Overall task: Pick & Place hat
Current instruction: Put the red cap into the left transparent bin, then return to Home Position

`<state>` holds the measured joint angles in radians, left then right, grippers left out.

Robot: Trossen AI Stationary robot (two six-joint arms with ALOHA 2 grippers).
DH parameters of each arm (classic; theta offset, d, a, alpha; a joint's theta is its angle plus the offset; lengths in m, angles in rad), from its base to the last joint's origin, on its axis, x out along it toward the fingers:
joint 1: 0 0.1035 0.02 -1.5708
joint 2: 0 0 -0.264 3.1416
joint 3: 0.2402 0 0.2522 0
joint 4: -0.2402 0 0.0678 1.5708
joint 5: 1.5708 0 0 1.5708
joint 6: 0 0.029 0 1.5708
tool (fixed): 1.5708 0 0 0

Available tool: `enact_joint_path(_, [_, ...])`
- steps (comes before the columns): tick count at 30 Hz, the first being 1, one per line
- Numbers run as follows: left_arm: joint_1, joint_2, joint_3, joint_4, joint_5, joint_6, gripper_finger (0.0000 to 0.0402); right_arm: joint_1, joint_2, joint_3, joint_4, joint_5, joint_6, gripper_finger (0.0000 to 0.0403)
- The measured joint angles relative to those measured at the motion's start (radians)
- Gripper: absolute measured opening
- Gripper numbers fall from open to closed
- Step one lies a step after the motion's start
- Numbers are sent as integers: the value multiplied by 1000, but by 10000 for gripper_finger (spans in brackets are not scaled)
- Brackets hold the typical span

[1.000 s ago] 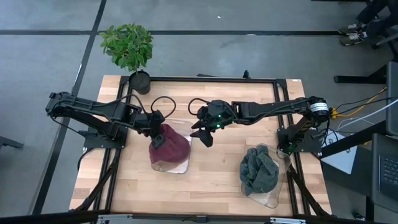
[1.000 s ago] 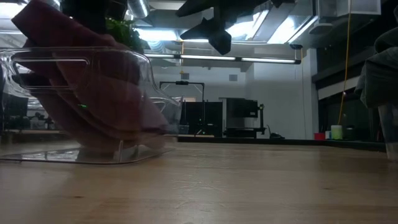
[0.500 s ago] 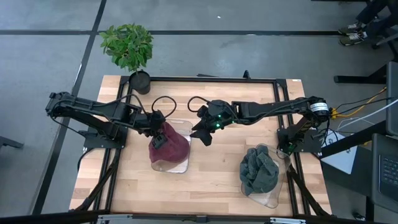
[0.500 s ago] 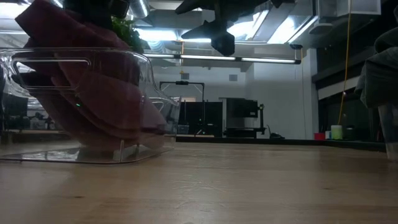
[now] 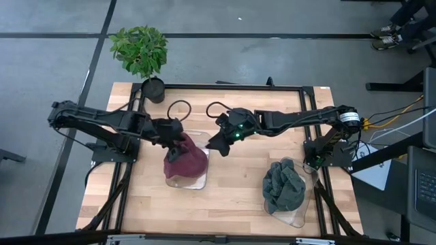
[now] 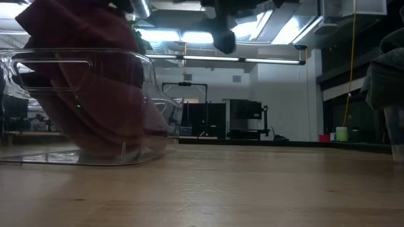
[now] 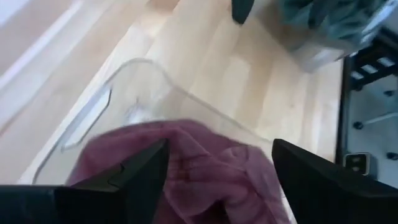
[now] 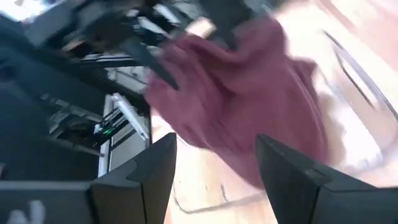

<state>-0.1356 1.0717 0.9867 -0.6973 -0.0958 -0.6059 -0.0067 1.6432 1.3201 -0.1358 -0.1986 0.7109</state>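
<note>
The soft maroon knitted hat [image 5: 185,159] sits bunched in a clear plastic bin [image 5: 199,182] on the left-centre of the light wooden desk [image 5: 231,197]. From above its long axis runs from the far side, where a peak of cloth rises at the left hand [image 5: 174,146], down toward the near edge of the bin, widening as it goes. In the low view the maroon cloth [image 6: 95,82] stands taller than the bin's rim [image 6: 76,53] and leans, its top reaching up out of the picture.

There are two hats: the maroon one and a grey-green crumpled hat [image 5: 283,187] in a second clear bin [image 5: 294,219] at the right, well apart from the first. There are two bins, two dark arms, and one potted green plant [image 5: 141,50] at the desk's far left corner.

The left hand is at the far top of the maroon hat; in the left wrist view its two fingers [image 7: 140,171] stand apart with the cloth [image 7: 205,168] between and just beyond them, but whether they pinch it cannot be told. The right hand [image 5: 216,144] hovers just beside the bin's far right corner, released, holding nothing; the right wrist view shows the maroon hat [image 8: 249,112] ahead of its spread fingers [image 8: 292,171], blurred.

The grey-green hat shows only as a cut-off edge [image 6: 385,75] in the low view.
</note>
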Motion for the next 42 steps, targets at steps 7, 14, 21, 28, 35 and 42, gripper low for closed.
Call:
enact_joint_path(7, [0,-108,0,86,1,114,279,-11,-26,10,142,-158,-191,215])
enact_joint_path(14, [0,-246,0,142,2,210,279,-45,-145,11,-67,-211,-356,215])
enact_joint_path(21, [0,-344,0,180,-38,305,279,-43,-325,-104,-212,-127,-502,215])
enact_joint_path(28, [0,-373,0,221,-112,290,279,-63,-649,-470,0,-105,-461,215])
enact_joint_path(35, [0,-373,0,223,-158,198,279,-64,-949,-768,202,204,-447,215])
enact_joint_path(42, [0,-373,0,223,-182,137,279,-64,-1090,-989,431,285,-502,215])
